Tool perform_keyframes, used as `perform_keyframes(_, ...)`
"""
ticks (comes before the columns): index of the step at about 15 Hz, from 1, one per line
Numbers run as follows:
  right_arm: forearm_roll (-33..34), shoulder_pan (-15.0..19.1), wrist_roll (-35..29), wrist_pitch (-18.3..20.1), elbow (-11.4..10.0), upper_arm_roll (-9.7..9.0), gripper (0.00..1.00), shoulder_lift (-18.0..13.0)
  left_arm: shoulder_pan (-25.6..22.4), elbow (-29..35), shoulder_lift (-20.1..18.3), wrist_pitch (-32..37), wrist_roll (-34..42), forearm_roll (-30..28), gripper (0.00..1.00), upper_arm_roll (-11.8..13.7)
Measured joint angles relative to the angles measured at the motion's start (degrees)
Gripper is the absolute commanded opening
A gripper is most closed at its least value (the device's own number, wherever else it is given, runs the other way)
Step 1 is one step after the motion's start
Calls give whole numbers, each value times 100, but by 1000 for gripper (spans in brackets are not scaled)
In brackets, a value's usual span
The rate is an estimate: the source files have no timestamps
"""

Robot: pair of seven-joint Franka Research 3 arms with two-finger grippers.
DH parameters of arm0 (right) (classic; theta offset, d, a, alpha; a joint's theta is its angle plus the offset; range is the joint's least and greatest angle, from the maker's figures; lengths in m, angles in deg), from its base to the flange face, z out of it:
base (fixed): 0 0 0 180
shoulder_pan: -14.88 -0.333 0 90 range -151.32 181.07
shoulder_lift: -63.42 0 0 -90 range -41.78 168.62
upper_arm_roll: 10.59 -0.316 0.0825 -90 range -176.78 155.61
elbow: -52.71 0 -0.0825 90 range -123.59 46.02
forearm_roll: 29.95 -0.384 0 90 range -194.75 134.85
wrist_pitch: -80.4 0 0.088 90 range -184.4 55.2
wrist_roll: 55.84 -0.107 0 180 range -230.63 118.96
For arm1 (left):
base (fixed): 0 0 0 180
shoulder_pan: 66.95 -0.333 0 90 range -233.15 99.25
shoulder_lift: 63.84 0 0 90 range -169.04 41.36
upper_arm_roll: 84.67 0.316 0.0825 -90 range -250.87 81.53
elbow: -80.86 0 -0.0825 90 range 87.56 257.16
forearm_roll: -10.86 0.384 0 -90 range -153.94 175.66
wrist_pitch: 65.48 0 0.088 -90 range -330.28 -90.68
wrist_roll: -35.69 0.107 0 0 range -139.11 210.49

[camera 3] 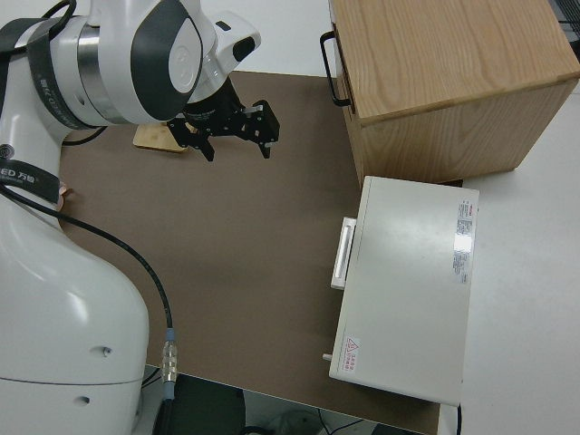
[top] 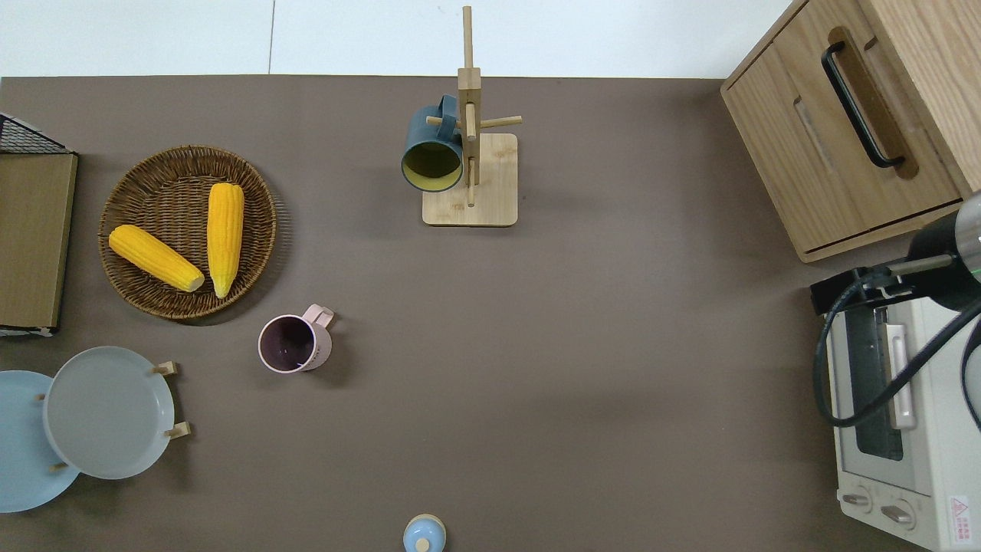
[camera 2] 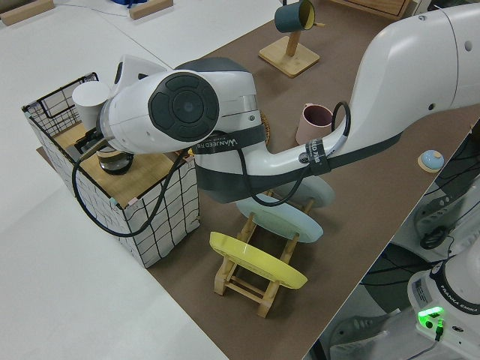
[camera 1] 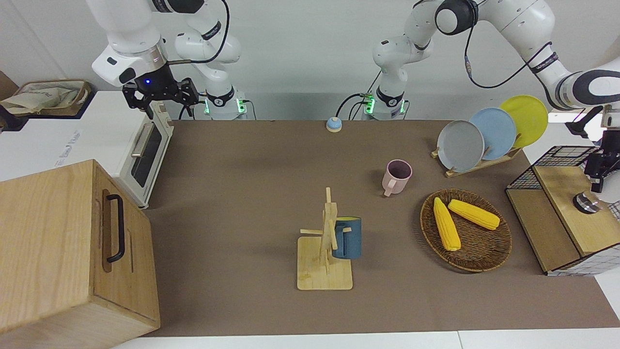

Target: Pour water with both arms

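Observation:
A pink mug (camera 1: 398, 176) (top: 290, 344) stands upright on the brown mat, toward the left arm's end. A dark blue mug (camera 1: 348, 237) (top: 431, 149) hangs on a wooden mug rack (camera 1: 324, 271), farther from the robots. No water shows. My left gripper (camera 1: 596, 183) hangs over the wooden top of a wire crate (camera 1: 557, 157), right at a round white-topped object (camera 1: 586, 202) with a metal base. My right gripper (camera 1: 160, 94) (camera 3: 237, 136) is open and holds nothing, in the air over the corner of the toaster oven (top: 881, 414).
A wicker basket (top: 123, 192) holds two corn cobs. A plate rack (camera 1: 484, 162) carries grey, blue and yellow plates. A wooden cabinet (camera 1: 58, 242) stands beside the toaster oven. A small blue bell (camera 1: 333, 124) sits near the arm bases.

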Motion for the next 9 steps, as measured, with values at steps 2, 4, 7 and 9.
perform_keyframes(2, 0, 0, 0, 0, 0, 0, 987, 0, -6, -13, -20, 157, -197, 118, 1000, 44)
perform_keyframes(4, 0, 0, 0, 0, 1, 0, 987, 0, -11, -48, -66, 306, -544, 542, 1000, 105)
perform_keyframes(7, 0, 0, 0, 0, 1, 0, 985, 0, -20, -83, -237, 638, -1041, 1290, 1000, 162)
perform_keyframes(9, 0, 0, 0, 0, 1, 0, 987, 0, -21, -87, -389, 1005, -1442, 1900, 1000, 173)
